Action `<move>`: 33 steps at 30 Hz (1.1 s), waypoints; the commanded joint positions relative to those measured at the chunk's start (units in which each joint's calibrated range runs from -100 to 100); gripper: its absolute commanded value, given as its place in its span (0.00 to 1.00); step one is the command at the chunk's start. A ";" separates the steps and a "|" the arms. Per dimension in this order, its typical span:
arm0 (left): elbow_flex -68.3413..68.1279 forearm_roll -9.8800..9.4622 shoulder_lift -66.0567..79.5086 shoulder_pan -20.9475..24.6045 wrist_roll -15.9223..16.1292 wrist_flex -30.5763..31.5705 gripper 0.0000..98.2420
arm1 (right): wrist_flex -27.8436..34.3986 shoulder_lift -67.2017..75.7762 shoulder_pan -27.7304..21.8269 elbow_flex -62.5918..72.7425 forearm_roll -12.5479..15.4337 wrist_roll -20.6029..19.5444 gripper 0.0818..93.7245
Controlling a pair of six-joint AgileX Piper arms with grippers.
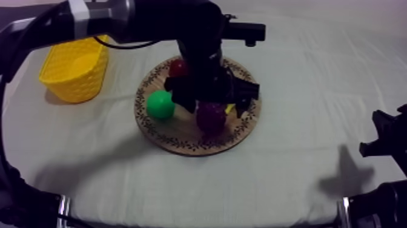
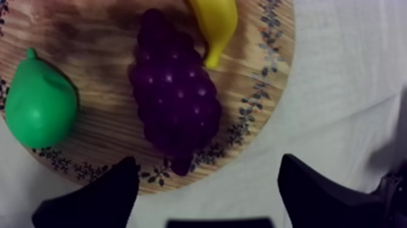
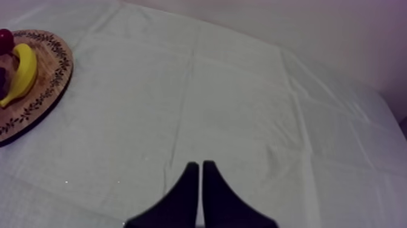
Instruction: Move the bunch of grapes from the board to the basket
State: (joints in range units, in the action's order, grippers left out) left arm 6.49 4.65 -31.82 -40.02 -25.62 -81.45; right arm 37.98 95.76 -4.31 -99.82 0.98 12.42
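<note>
Left jaws wide above bunch of grapes (image 2: 174, 91) on wooden board (image 2: 103, 145); right jaws closed, empty; banana (image 2: 217, 24) cut off.

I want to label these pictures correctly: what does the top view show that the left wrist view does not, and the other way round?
The top view adds the basket on the cloth and the small red fruit on the board. The left wrist view adds the left hand open, its fingers apart with nothing between them, close to the grapes' tip. Both have the board, pear, grapes and banana.
</note>
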 commanded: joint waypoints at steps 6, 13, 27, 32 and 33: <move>2.49 0.38 -4.92 0.54 -0.26 -1.08 0.84 | 0.00 0.00 0.02 0.04 -0.03 0.01 0.00; 5.09 0.51 -8.89 1.04 -0.22 -3.00 0.84 | 0.00 0.00 0.02 0.04 -0.03 0.01 0.00; 11.27 0.78 -14.03 2.63 0.43 -6.66 0.75 | 0.00 0.00 0.02 0.04 -0.03 0.01 0.00; 12.72 0.95 -15.51 2.81 0.61 -8.16 0.61 | 0.00 0.00 0.02 0.04 -0.03 0.01 0.00; 13.09 1.04 -15.80 2.82 0.69 -8.63 0.59 | 0.00 0.00 0.02 0.04 -0.03 0.01 0.00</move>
State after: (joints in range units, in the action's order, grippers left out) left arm 19.31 5.54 -47.36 -37.19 -24.98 -89.81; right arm 37.98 95.76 -4.31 -99.82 0.98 12.42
